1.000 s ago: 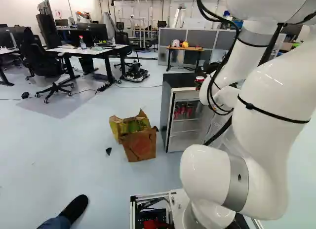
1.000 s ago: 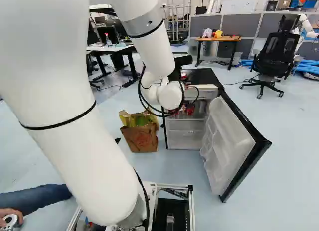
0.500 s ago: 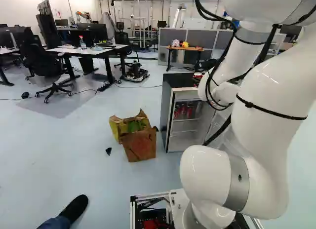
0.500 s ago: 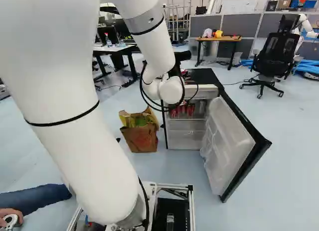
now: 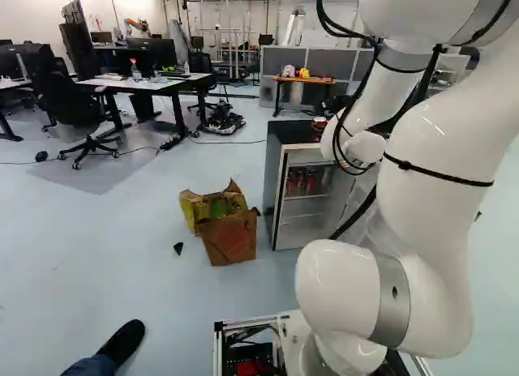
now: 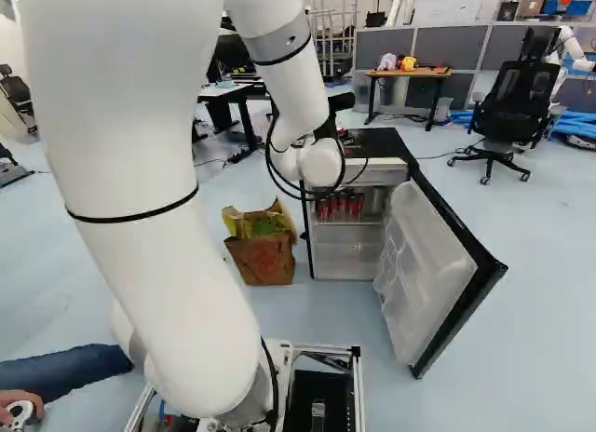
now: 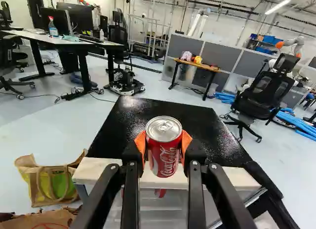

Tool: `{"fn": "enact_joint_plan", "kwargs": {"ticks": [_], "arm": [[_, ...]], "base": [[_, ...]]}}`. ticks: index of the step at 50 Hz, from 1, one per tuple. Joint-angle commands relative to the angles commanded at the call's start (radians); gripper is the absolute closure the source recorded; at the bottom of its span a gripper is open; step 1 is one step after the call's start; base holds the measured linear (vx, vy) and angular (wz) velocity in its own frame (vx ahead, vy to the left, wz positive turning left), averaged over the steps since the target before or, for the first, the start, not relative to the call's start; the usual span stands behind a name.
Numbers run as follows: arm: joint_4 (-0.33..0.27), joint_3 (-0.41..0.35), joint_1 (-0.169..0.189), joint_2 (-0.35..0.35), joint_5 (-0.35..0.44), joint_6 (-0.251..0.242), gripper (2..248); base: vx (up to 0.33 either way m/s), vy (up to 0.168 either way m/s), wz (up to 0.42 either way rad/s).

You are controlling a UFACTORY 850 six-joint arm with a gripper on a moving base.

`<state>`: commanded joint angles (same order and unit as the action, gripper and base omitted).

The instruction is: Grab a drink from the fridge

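Above the front edge of the open fridge (image 5: 276, 185), the end effector (image 7: 163, 145) is closed around a red drink can (image 7: 164, 157), one orange pad (image 7: 140, 145) pressed to each side. The can stands upright in the grip, its sealed lid uppermost, probably so that it stays steady and is simple to hand over or set down. The pads bear on its upper body, a straight-sided part that should suit a firm but gentle squeeze; too much force could dent the thin metal. The fridge door (image 6: 430, 264) is swung wide, giving the arm (image 6: 140, 199) a way to the shelf where more red cans (image 6: 341, 206) stand. With the drink out, the grab looks essentially done. Next it likely wants a level move away, clear of the black top (image 7: 153, 104) and the door, and wide of the bags (image 6: 261, 257) beside the fridge.
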<state>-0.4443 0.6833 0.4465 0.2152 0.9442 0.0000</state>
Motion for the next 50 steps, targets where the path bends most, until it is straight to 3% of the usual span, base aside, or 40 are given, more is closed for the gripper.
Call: {"fn": "enact_joint_plan", "kwargs": {"ticks": [50], "arm": [[0.093, 0.156, -0.067, 0.132, -0.101, 0.0, 157]], "base": [[0.0, 0.0, 0.0]]}}
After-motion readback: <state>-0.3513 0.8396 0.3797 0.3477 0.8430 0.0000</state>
